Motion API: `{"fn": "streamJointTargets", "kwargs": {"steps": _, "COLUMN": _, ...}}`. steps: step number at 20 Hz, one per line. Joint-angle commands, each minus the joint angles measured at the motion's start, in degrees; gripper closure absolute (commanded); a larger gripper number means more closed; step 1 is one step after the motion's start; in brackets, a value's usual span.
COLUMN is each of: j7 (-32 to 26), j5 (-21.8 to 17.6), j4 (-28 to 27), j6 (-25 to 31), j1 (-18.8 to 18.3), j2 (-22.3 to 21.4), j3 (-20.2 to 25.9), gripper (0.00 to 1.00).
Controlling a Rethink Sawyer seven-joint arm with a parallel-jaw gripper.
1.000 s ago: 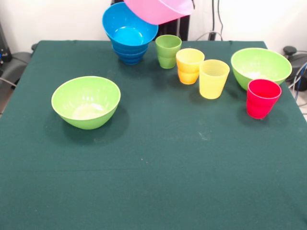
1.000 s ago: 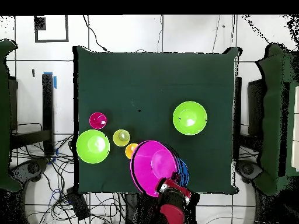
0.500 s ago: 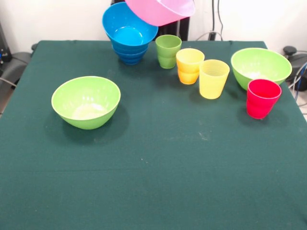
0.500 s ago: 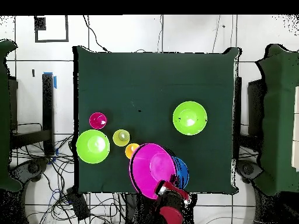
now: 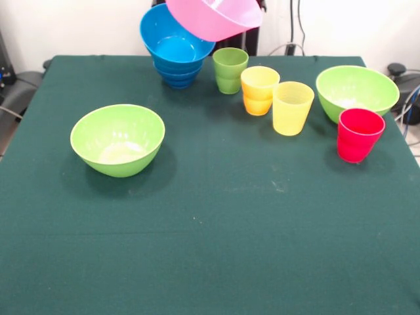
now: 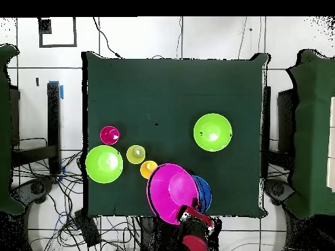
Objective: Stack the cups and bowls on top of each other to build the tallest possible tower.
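Note:
My gripper (image 6: 188, 214) is shut on the near rim of the large pink bowl (image 5: 213, 16) and holds it tilted in the air, over and just beside the tower (image 5: 176, 51) of nested blue bowls. In the overhead view the pink bowl (image 6: 171, 191) covers most of the tower (image 6: 205, 189) and hides the green cup. The green cup (image 5: 230, 69), orange cup (image 5: 259, 90), yellow cup (image 5: 293, 107) and red cup (image 5: 359, 134) stand upright in a row. Two lime green bowls (image 5: 118, 139) (image 5: 356, 90) sit on the table.
The green table cloth (image 5: 216, 230) ends close behind the tower, by the robot's pedestal. Cables and dark chairs lie off the table's sides.
The pink bowl has shifted slightly toward the tower and the robot's base, still tilted in my gripper. Nothing else has moved.

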Motion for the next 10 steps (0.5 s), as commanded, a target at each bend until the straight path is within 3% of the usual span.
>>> {"fn": "streamJointTargets", "kwargs": {"steps": 1, "j7": 7.8, "j5": -4.6, "j4": 3.6, "j6": -7.0, "j1": 1.0, "j2": 7.4, "j3": -3.9, "gripper": 1.0}}
{"fn": "streamJointTargets", "kwargs": {"steps": 10, "j7": 7.4, "j5": -5.7, "j4": 2.3, "j6": -11.4, "j1": 1.3, "j2": 11.7, "j3": -5.5, "gripper": 1.0}}
